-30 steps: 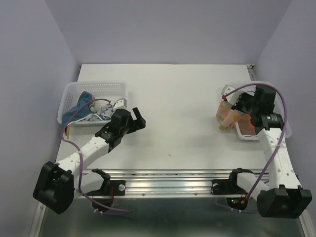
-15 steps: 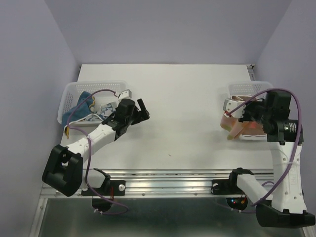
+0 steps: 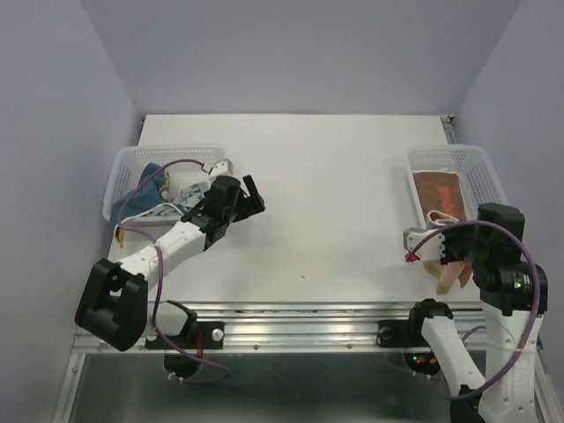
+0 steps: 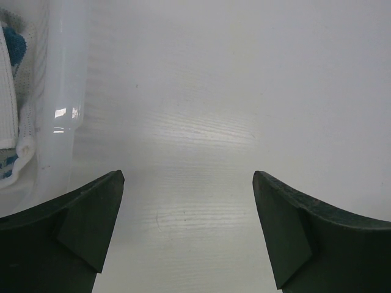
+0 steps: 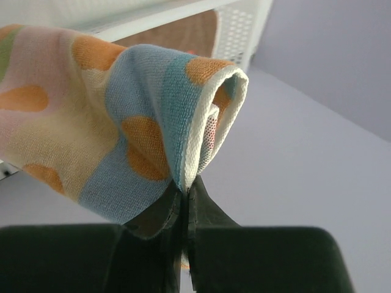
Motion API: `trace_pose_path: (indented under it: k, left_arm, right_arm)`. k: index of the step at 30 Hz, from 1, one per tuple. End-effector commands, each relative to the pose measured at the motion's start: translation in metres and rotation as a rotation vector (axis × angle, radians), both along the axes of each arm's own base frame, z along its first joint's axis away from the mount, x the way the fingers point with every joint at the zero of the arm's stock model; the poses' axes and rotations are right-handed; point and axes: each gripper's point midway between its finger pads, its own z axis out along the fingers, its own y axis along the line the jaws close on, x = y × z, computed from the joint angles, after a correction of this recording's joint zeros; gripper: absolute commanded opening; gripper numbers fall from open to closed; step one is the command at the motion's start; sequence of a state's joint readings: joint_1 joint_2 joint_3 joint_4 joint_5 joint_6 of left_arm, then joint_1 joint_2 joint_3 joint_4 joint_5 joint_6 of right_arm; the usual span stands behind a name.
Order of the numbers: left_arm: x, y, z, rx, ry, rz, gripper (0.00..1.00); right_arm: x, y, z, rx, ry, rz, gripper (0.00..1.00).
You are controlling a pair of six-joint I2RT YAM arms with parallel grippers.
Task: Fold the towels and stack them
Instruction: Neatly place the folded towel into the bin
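Note:
My right gripper (image 3: 447, 261) is shut on the orange/blue circles towel (image 3: 451, 278), held up near the table's front right, in front of the right basket. In the right wrist view the towel (image 5: 122, 134) hangs bunched from the closed gripper (image 5: 185, 189). A brown towel (image 3: 438, 189) lies in the right basket (image 3: 476, 163) and shows in the right wrist view too (image 5: 183, 39). My left gripper (image 3: 252, 197) is open and empty over bare table just right of the left basket (image 3: 123, 172), which holds blue and white patterned towels (image 3: 154, 189). In the left wrist view the gripper (image 4: 189, 183) is wide open.
The left basket's white wall (image 4: 61, 110) stands close to the left finger, with a white and blue cloth (image 4: 9, 91) behind it. The right basket's perforated wall (image 5: 238, 30) is behind the held towel. Purple walls enclose the table on three sides.
My right arm has pulled back from the right basket toward the near edge, carrying the circles towel. The left gripper shifted slightly toward the far side, then stayed still.

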State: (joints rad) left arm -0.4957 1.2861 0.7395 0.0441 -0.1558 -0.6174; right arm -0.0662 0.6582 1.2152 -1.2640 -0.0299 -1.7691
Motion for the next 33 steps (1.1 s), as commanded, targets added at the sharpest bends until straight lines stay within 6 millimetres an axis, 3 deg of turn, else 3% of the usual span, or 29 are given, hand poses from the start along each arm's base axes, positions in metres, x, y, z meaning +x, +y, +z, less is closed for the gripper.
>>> trace_pose_path:
  k: [1,5,10,17,33]
  left_arm:
    - [0.010,0.002,0.032,-0.011,-0.080,0.018,0.99]
    - [0.009,0.005,0.031,-0.007,-0.074,0.031,0.99]
    - [0.012,0.005,0.031,-0.003,-0.073,0.038,0.99]
    - [0.018,0.004,0.034,0.021,-0.080,0.034,0.99]
    - [0.018,0.019,0.031,0.053,-0.077,0.078,0.99]
  right_arm:
    - [0.020,-0.023,-0.018,-0.094,0.000,-0.082,0.01]
    - [0.042,-0.026,-0.040,-0.099,-0.009,-0.090,0.01]
    - [0.094,-0.033,-0.025,-0.087,-0.222,-0.127,0.01]
    - [0.141,-0.039,-0.033,-0.065,-0.297,-0.094,0.01]
    - [0.201,-0.044,-0.060,0.076,-0.339,0.023,0.01]
